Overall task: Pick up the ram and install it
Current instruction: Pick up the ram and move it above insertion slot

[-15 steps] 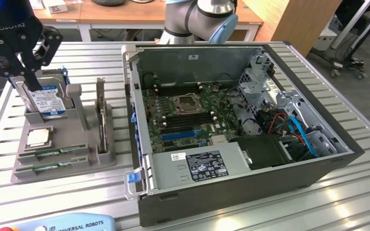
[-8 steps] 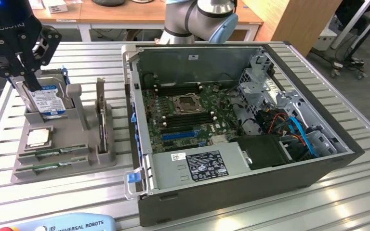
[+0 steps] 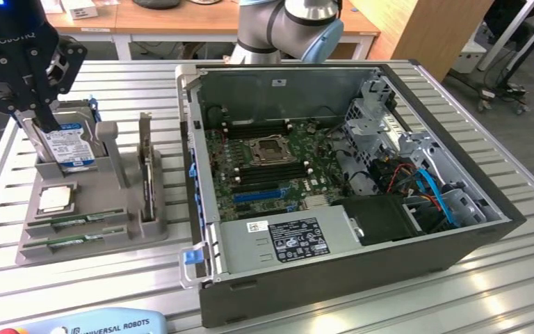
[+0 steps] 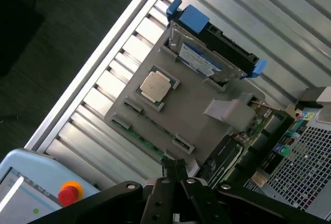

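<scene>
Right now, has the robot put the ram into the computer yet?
Not yet. Done: nothing that shows. The ram stands on edge in the grey tray, a second stick beside it. In hand: the gripper hovers over the tray, close to the hard drive, and it carries no ram. Left: picking the ram up and fitting it on the motherboard in the open computer case.
</scene>
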`<state>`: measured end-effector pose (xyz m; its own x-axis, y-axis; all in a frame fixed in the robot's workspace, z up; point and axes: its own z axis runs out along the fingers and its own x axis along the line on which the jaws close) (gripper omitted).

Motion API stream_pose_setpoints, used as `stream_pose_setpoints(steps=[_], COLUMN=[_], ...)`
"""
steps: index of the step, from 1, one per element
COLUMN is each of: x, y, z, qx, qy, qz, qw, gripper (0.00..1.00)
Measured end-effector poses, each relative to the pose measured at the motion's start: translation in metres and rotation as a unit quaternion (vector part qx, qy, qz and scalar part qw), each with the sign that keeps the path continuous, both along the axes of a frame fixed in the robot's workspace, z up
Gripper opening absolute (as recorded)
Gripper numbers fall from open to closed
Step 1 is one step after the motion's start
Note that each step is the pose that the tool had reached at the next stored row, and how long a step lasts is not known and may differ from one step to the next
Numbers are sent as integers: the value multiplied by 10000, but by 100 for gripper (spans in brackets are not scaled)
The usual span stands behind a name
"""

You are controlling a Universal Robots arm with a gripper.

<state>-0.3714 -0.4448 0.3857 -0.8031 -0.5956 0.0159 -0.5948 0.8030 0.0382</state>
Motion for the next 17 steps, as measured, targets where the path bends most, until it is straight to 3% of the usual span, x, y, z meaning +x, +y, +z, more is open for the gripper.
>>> stream_pose_setpoints(steps=[10,17], x=[-4,-4], y=[0,0], z=[0,-2], qx=[0,0], qy=[0,0], qz=[499,953], qw=[9988,9954], gripper=[10,10])
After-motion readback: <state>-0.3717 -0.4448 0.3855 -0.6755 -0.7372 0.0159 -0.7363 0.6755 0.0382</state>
